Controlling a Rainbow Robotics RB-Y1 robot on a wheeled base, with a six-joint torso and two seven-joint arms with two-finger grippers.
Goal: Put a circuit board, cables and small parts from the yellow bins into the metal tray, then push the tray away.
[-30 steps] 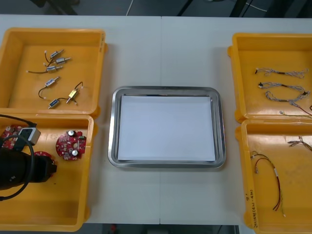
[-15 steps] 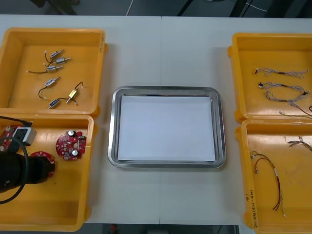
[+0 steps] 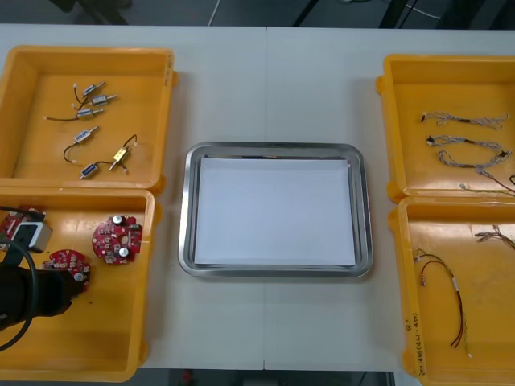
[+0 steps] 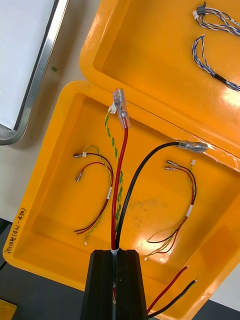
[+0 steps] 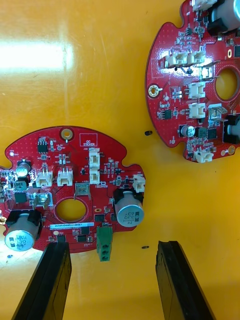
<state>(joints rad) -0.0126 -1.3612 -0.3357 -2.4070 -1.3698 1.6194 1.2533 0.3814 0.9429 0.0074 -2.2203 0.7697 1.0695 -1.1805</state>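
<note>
Fingers of the left gripper wide apart, low over the near-left yellow bin. Just ahead of the fingertips, a round red circuit board flat on the bin floor, its little green block pointing back into the gap between the fingers. Round shape, so no long side. Left fingertip right at the board's edge, right fingertip over bare bin floor. A second circuit board a bit farther and to the right, near the first but apart from it. A third board by the far left corner of the same bin, partly hidden by the arm. Right gripper above the near-right yellow bin, fingers pressed together on a red and black cable. Long, thin cable, pointing away from the fingertips toward the far-right yellow bin: red wire almost straight, black wire bending off to the right, each with a clear tip at the far end. Short loose ends poking out on the near side of the fingers. Two bunches of red and yellow cables loose on the floor of the near-right bin, one at each side of the held cable. Twisted blue and white cables in the far-right bin. Small metal parts in the far-left yellow bin. Metal tray in the middle between the bins, white inside, long side running left to right.
</note>
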